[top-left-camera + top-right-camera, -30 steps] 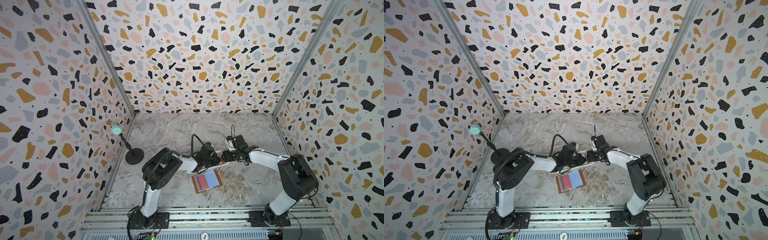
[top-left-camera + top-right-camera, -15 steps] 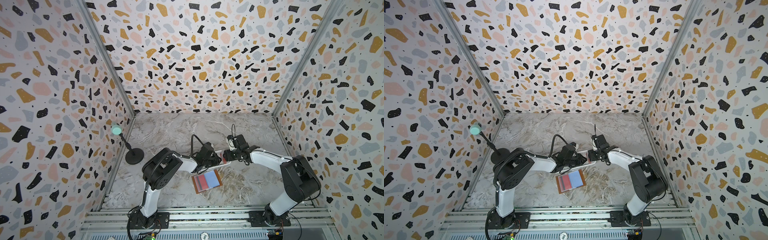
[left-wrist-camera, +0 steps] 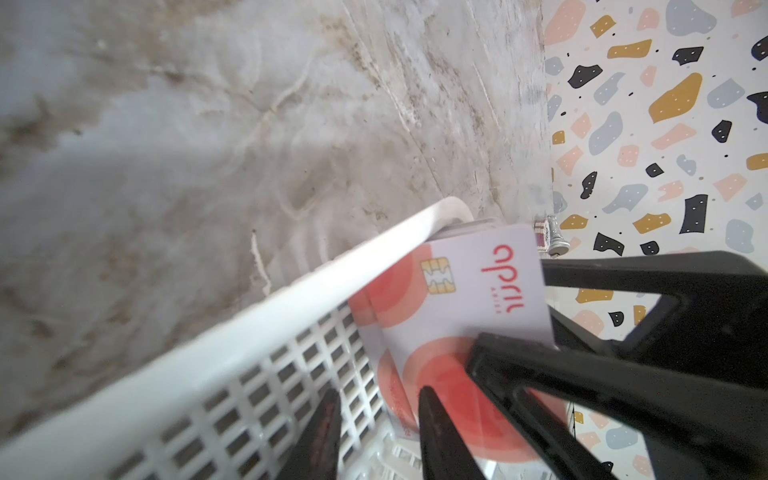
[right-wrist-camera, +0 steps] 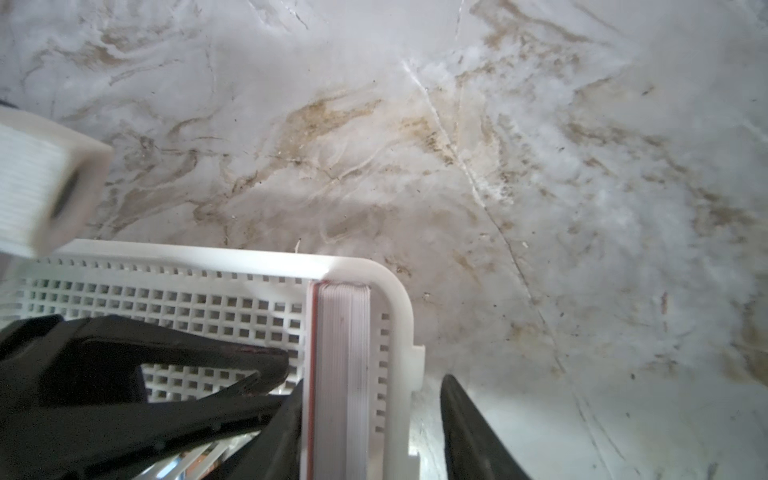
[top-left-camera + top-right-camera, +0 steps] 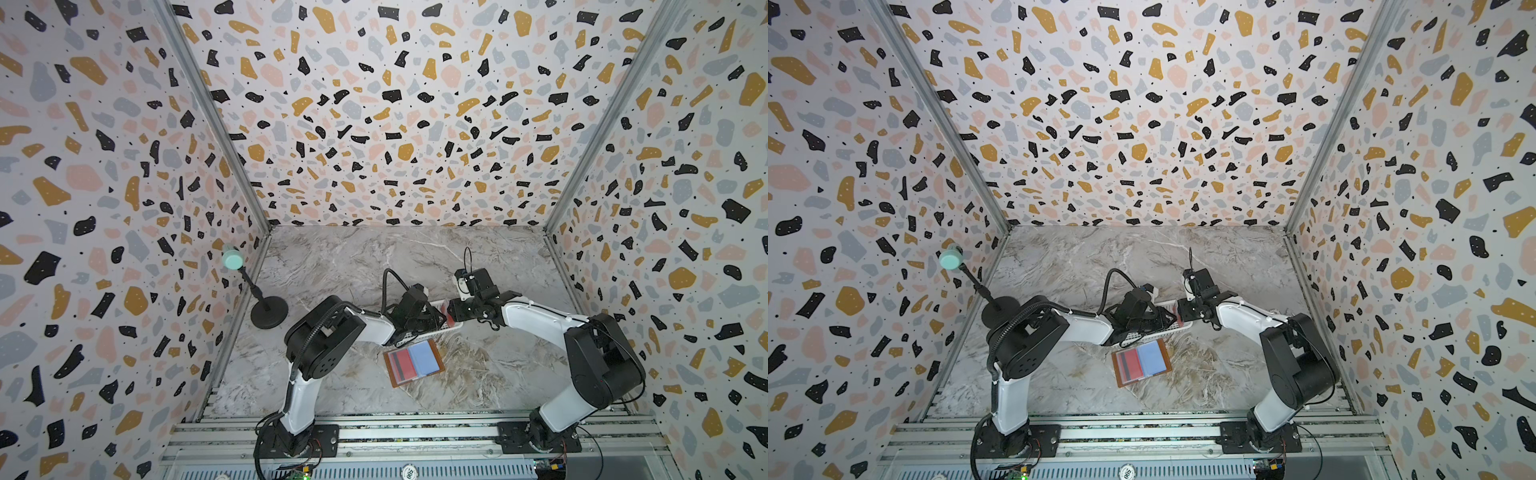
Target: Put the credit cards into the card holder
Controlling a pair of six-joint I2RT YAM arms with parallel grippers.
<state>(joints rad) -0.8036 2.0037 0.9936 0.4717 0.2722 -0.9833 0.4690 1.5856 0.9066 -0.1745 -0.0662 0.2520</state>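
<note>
1. The credit cards (image 4: 340, 353) stand on edge as a tight stack at one end of a white slotted basket (image 4: 249, 259), pressed against its short end wall. The front one faces along the basket and shows red blobs, a gold chip and red lettering.
2. The right gripper (image 4: 374, 436) straddles the stack and the end wall together. One finger is inside, just beside the front card, and the other is outside the basket, clear of the wall. Its jaws are apart and clamp nothing.
3. The left gripper (image 3: 376, 440) reaches in along the basket from the opposite side, jaws partly apart and holding nothing. Its tips are near the front card's face; whether they touch it I cannot tell.
4. The card holder (image 5: 413, 363) lies open and flat on the marble table (image 5: 353, 270), just in front of the basket towards the arm bases and apart from both grippers. One half shows red, the other pale blue.
5. A black stand (image 5: 269, 311) with a mint-green head is by the left wall.
</note>
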